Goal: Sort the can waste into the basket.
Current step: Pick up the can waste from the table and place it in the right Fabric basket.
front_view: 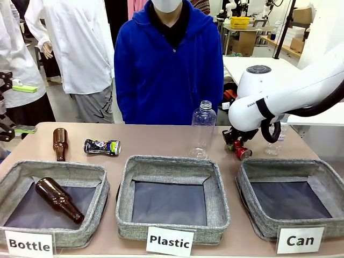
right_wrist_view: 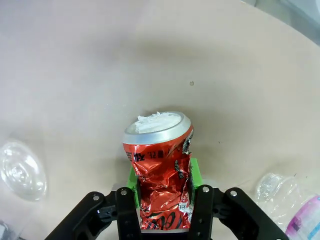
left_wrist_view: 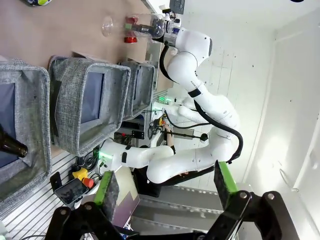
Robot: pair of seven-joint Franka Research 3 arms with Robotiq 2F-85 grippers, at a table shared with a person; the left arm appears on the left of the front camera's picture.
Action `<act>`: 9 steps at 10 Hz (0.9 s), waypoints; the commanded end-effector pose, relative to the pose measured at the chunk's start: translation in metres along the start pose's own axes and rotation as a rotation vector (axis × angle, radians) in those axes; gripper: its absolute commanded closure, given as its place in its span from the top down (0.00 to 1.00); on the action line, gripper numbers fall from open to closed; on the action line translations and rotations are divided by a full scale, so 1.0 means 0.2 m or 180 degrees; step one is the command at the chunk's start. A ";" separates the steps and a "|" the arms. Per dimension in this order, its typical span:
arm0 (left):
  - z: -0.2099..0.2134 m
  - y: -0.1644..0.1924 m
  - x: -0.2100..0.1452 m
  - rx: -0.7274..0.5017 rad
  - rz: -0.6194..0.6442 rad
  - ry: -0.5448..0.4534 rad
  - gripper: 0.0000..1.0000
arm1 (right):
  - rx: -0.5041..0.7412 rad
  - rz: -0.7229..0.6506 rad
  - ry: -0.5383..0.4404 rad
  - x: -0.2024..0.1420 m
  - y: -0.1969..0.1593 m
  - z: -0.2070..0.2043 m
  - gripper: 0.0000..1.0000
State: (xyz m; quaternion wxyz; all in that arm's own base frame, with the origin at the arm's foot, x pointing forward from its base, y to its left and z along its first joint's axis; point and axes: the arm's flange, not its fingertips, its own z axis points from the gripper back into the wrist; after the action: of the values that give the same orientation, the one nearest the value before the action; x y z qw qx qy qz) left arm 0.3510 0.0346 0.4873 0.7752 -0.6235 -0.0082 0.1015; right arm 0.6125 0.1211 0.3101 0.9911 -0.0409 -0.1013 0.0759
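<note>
- Right gripper: I am seeing its pads clamped on the red can, which it is holding low over the table, just behind the Can basket's far rim.
- Left gripper: jaws are standing apart, gripping nothing.
- Dark can: lying on the table, well apart from that basket.
- Risks I am weighing: the crumpled wall slipping between the pads, or the can catching the rim if carried low.
- Room: the basket is lying open and bare. A clear bottle is standing near the gripper's left.
</note>
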 end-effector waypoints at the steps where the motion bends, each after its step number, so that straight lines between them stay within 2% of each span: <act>1: 0.01 0.01 -0.01 0.0005 0.0034 -0.0019 1.00 | 0.0093 -0.0125 -0.0202 -0.01 -0.01 0.11 0.00; 3: 0.01 0.01 -0.01 0.0005 0.0034 -0.0019 1.00 | 0.0099 -0.0219 -0.0669 -0.11 -0.05 0.42 0.00; 5: 0.01 0.01 -0.01 0.0005 0.0034 -0.0019 1.00 | 0.0107 -0.0161 -0.0823 -0.25 -0.12 0.71 0.00; 6: 0.01 0.01 -0.01 0.0005 0.0034 -0.0019 1.00 | 0.0309 0.0074 -0.0831 -0.37 -0.14 0.85 0.00; 7: 0.01 0.01 -0.01 0.0005 0.0034 -0.0019 1.00 | 0.0536 0.0579 -0.0790 -0.53 -0.16 1.02 0.00; 9: 0.01 0.01 -0.01 0.0005 0.0034 -0.0019 1.00 | 0.0749 0.1382 -0.0612 -0.82 -0.24 1.25 0.00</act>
State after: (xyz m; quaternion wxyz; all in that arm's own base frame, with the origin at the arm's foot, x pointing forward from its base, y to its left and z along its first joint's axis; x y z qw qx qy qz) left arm 0.3508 0.0351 0.4870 0.7751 -0.6235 -0.0086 0.1023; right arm 0.4362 0.0959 0.5101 0.9496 0.0524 -0.2092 0.2273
